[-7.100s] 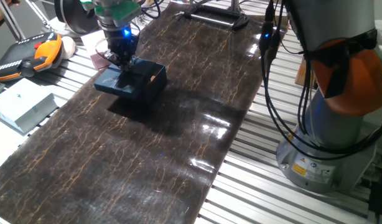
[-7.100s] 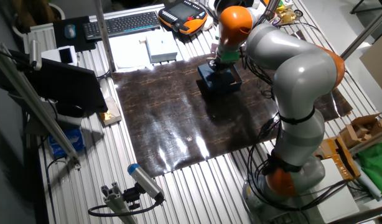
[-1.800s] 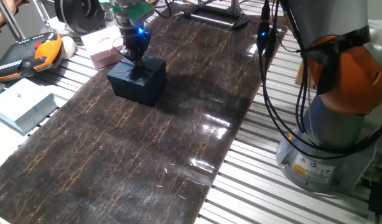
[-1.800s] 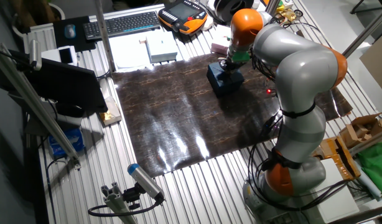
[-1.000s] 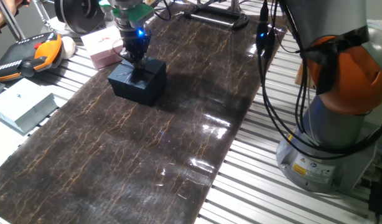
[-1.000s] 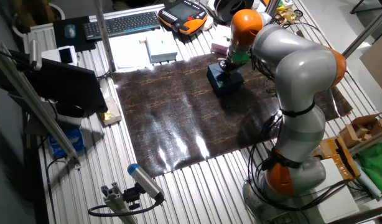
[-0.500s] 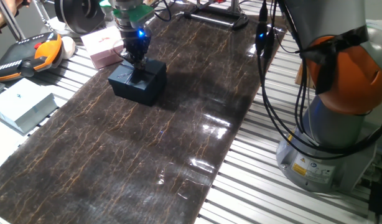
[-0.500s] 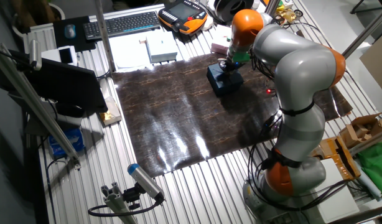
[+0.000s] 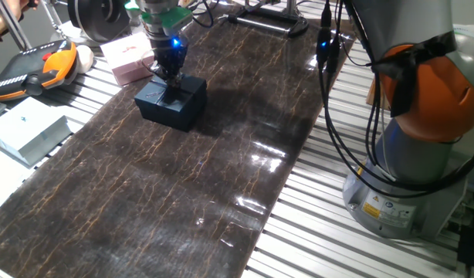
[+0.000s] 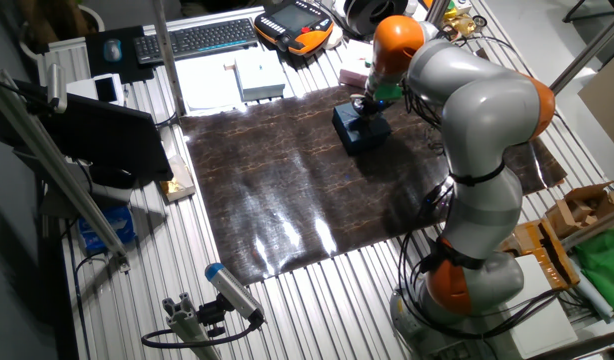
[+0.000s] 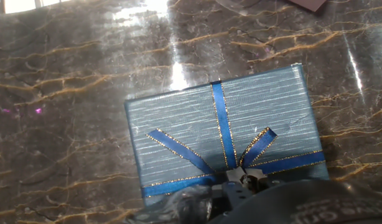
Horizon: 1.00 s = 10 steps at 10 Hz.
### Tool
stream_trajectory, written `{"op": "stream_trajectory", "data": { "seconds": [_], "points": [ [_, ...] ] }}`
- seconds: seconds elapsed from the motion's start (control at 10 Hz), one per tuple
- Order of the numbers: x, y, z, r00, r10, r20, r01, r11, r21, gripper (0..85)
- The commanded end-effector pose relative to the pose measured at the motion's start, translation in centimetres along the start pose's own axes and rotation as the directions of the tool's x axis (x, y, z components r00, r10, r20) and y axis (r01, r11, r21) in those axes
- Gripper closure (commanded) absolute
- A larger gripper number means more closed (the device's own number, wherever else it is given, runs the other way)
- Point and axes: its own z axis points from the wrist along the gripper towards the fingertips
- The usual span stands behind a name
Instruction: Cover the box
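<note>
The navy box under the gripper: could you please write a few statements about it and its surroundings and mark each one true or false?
1. The lid with the ribbon lies on top of the box. True.
2. The gripper is far from the box, at the near end of the mat. False: it is directly over the box, at the lid's bow.
3. A pale pink box sits beside the navy box, off the mat's edge. True.
4. The box stands on bare metal slats. False: it stands on the dark marbled mat.
5. The lid's ribbon is red. False: it is blue with gold edging.
</note>
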Motion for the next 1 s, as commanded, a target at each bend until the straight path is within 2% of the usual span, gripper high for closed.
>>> {"op": "stream_trajectory", "data": {
  "seconds": [0.0,0.4,0.5,0.6,0.7,0.9],
  "points": [
    [0.02,0.01,0.02,1.000,-0.001,-0.001,0.001,1.000,0.000,84.3],
    [-0.05,0.09,0.29,1.000,-0.017,-0.003,0.017,1.000,-0.001,84.3],
    [-0.09,0.08,0.37,1.000,-0.031,-0.007,0.031,1.000,0.001,81.3],
    [-0.11,0.07,0.43,1.000,-0.029,-0.006,0.029,1.000,0.001,67.0],
    [-0.11,0.06,0.45,1.000,-0.020,0.000,0.020,1.000,-0.002,57.7],
    [-0.12,0.05,0.39,1.000,-0.010,0.007,0.010,1.000,-0.004,49.0]
  ]
}}
